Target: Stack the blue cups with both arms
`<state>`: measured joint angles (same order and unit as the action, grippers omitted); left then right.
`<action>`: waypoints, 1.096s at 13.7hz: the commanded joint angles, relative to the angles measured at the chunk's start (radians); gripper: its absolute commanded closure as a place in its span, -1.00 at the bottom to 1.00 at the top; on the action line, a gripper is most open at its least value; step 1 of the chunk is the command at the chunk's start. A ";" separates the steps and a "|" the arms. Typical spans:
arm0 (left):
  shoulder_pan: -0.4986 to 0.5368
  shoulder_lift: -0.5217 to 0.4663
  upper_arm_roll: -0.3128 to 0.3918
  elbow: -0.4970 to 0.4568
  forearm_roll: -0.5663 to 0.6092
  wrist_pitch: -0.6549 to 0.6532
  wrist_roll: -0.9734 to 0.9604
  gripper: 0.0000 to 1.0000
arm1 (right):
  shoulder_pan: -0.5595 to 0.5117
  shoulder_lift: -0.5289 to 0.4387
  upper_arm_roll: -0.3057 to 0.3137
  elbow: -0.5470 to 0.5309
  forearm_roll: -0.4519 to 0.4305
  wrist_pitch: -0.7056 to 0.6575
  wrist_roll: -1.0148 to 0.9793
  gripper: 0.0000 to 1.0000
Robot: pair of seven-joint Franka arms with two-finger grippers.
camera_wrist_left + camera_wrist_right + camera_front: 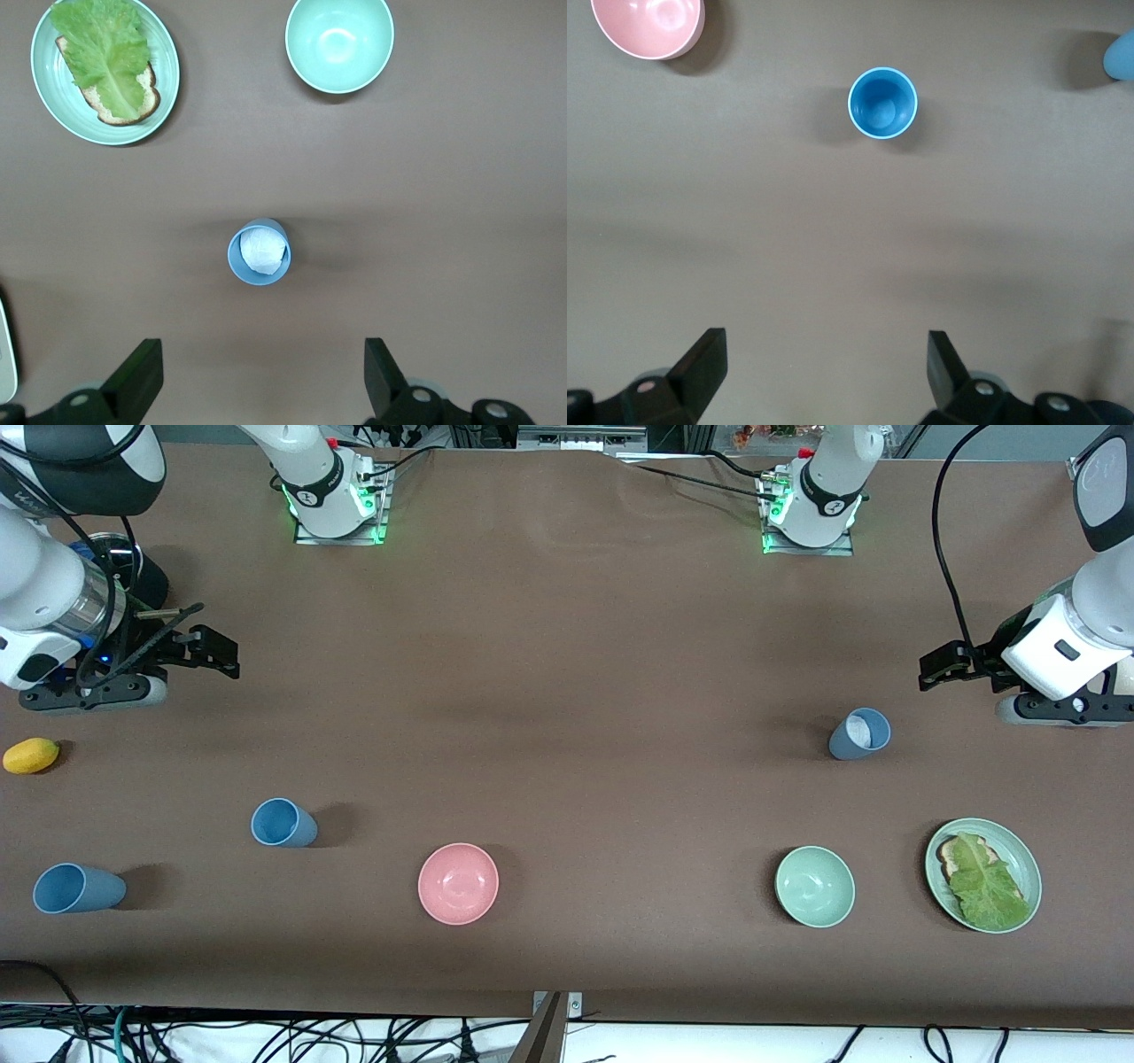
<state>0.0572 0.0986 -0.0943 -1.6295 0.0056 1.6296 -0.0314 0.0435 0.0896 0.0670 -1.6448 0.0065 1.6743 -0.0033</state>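
A sky blue cup (283, 823) stands upright toward the right arm's end of the table; it also shows in the right wrist view (882, 103). A second blue cup (78, 888) stands nearer to the front camera, by the table's end, and shows at the edge of the right wrist view (1121, 55). A slate blue cup (859, 734) with a whitish inside stands toward the left arm's end; it also shows in the left wrist view (260, 251). My right gripper (208, 648) (824, 363) is open and empty over bare table. My left gripper (941, 668) (263, 372) is open and empty, high above the table.
A pink bowl (458, 883) (648, 25) and a pale green bowl (815, 887) (339, 42) sit near the front edge. A green plate (1028, 859) (53, 106) with toast and lettuce is at the left arm's end. A yellow fruit (31, 755) lies at the right arm's end.
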 commanded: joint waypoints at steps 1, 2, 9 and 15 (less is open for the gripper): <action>0.009 -0.005 -0.001 0.000 -0.019 -0.011 0.010 -1.00 | -0.004 0.009 0.002 0.020 0.017 -0.021 -0.014 -1.00; 0.009 -0.005 -0.002 -0.001 -0.021 -0.017 0.011 -1.00 | -0.004 0.009 0.002 0.020 0.017 -0.021 -0.014 -1.00; 0.007 0.029 -0.001 0.040 -0.019 -0.028 0.076 -1.00 | -0.004 0.009 0.002 0.020 0.017 -0.024 -0.014 -1.00; 0.009 0.030 -0.002 0.039 -0.019 -0.031 0.074 -1.00 | -0.004 0.009 0.002 0.020 0.017 -0.028 -0.014 -1.00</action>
<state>0.0590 0.1154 -0.0951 -1.6196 0.0046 1.6165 0.0176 0.0435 0.0924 0.0670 -1.6448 0.0065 1.6653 -0.0038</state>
